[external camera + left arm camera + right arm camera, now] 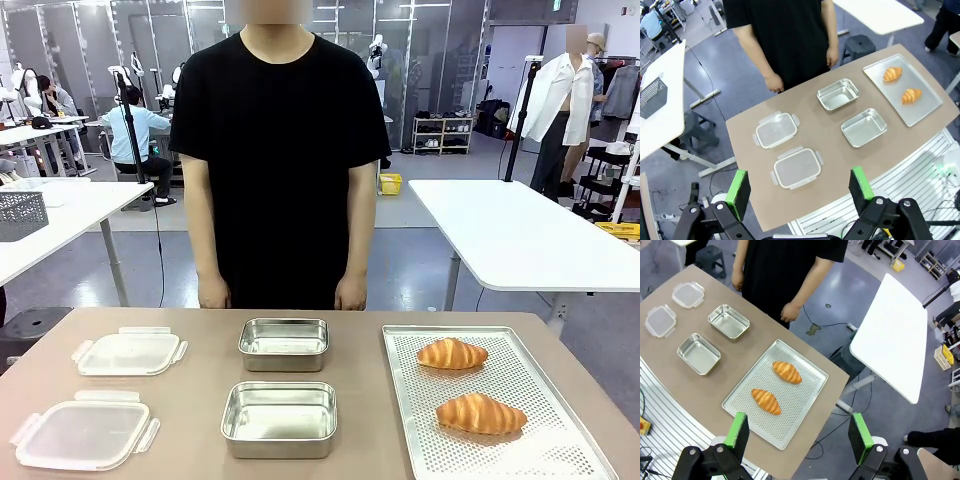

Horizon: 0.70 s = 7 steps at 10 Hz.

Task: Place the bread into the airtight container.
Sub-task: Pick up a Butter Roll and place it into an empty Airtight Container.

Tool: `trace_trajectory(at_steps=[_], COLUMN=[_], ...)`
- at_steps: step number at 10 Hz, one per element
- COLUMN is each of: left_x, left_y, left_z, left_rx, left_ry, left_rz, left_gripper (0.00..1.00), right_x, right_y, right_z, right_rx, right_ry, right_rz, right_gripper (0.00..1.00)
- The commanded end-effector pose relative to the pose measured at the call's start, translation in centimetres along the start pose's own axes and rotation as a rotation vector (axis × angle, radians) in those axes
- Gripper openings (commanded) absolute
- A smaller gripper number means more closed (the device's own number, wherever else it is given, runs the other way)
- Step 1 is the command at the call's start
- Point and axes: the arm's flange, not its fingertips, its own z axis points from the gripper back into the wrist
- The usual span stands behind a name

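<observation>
Two golden croissants, the bread, lie on a perforated metal tray (560, 440) at the table's right: one farther (452, 353) (892, 74) (787, 372), one nearer (480, 413) (911, 95) (766, 401). Two steel containers sit mid-table, one far (284, 343) (838, 94) (728, 321) and one near (279, 418) (864, 127) (699, 353). My left gripper (800, 189) hangs open high above the table's near edge. My right gripper (799, 434) is open too, high above the tray's outer corner. Neither holds anything.
Two clear plastic lids lie at the table's left, one far (130, 352) (776, 130) (688, 294), one near (84, 433) (796, 167) (660, 320). A person in a black shirt (275, 150) stands at the far edge, hands down. White tables stand behind.
</observation>
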Motion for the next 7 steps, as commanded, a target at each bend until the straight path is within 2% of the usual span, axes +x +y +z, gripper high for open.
trace_trajectory(at_steps=[1, 7], left_x=[-0.13, -0.13], left_y=[-0.27, -0.27], left_z=[0.61, 0.61], left_rx=[0.001, 0.001], left_ry=[-0.01, -0.01], left_rz=[-0.005, -0.005], left_gripper=[1.0, 1.0], right_x=[0.0, 0.0], right_y=[-0.01, -0.01], right_z=[0.07, 0.07], right_rx=[0.005, 0.005], right_ry=[-0.004, -0.004], right_rz=[-0.002, -0.002], right_gripper=[1.0, 1.0])
